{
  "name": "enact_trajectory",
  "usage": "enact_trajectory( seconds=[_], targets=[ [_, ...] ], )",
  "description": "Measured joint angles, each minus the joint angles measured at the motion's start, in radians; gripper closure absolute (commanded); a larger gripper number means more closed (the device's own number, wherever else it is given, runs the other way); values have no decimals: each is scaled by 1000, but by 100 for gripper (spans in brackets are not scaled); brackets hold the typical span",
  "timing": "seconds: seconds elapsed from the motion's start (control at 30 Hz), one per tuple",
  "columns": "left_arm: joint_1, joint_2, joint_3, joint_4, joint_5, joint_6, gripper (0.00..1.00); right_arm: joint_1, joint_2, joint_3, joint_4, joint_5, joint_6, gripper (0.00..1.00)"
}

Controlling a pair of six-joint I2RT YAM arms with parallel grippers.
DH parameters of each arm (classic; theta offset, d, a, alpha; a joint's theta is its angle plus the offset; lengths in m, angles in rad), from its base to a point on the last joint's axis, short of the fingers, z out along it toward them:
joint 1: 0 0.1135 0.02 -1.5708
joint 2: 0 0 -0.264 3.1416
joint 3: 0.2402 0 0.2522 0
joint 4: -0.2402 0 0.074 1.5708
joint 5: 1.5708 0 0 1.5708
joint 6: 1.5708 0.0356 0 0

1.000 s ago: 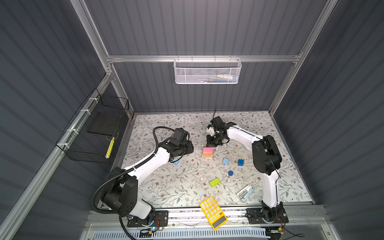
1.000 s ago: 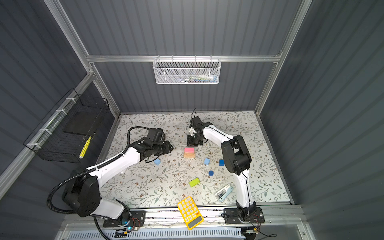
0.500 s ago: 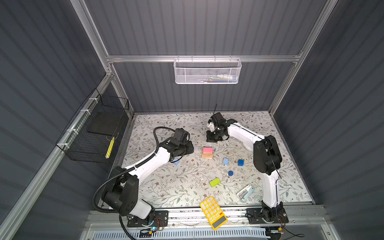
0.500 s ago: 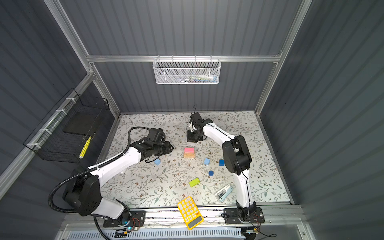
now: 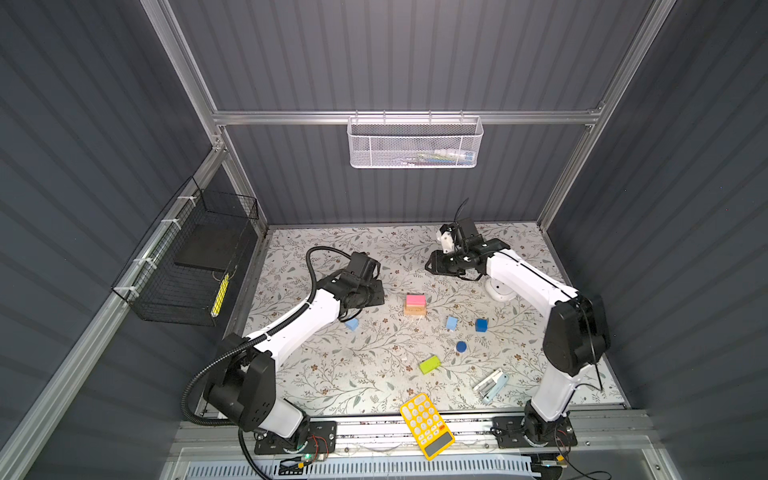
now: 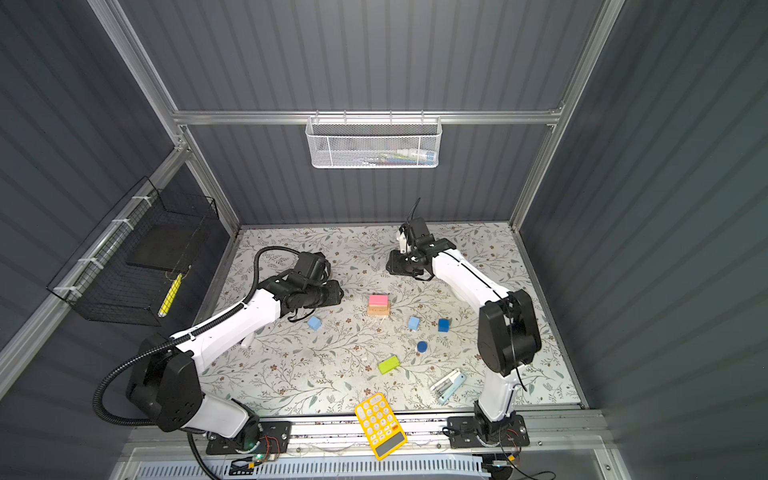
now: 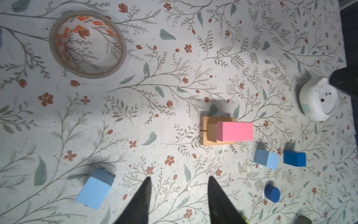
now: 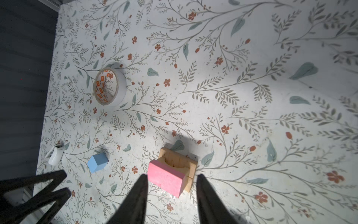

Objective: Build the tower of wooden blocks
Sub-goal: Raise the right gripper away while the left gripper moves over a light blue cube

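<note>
Two hands are in view, both spread and both empty. The right hand (image 5: 429, 264) has drawn back from the tower (image 5: 415, 305) since a second ago. Then it hung close over the stack; now it stands off on the far side, with bare table (image 5: 374, 374) between. The left hand (image 5: 379, 297) keeps its earlier station, fingertips toward the tower and short of it. No block has shifted between the frames.

The tower stands between the two hands, with the pink bar (image 7: 234, 131) on top and the tan bars (image 7: 203, 133) beneath. One light-blue cube (image 7: 95, 191) lies near the left hand, off to one side of its fingers. A second light-blue cube (image 5: 451, 323), the dark-blue cube (image 5: 481, 325) and the dark-blue cylinder (image 5: 461, 346) lie beyond the tower from the left hand. The lime-green bar (image 5: 429, 365) lies well apart from both hands.

Hard to make out:
- The pink bar covers most of the tan bars, so their count cannot be confirmed.
- Both wrist views cut the fingers (image 8: 139, 195) off at the frame edge.
- The tape roll (image 7: 87, 44) shows in the wrist views only.
- The earlier pictures are too small to show how the jaws stood then.
</note>
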Motion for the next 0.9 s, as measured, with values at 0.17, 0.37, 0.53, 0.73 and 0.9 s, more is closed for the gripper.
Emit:
enact_trajectory(
  seconds=[0.17, 0.37, 0.53, 0.73, 0.9],
  targets=[
    [0, 3, 7, -111, -85, 89, 16, -2, -80, -101, 52, -4, 11, 30],
    [0, 72, 11, -194, -159, 200, 5, -2, -175, -226, 89, -17, 27, 18],
    [0, 135, 11, -224, -210, 282, 5, -6, -272, -302, 121, -23, 34, 9],
    [16, 162, 10, -219, -229, 359, 8, -22, -368, -388, 159, -24, 44, 7],
    [78, 181, 3, -187, -207, 399, 23, -40, -419, -450, 176, -27, 56, 9]
  ],
)
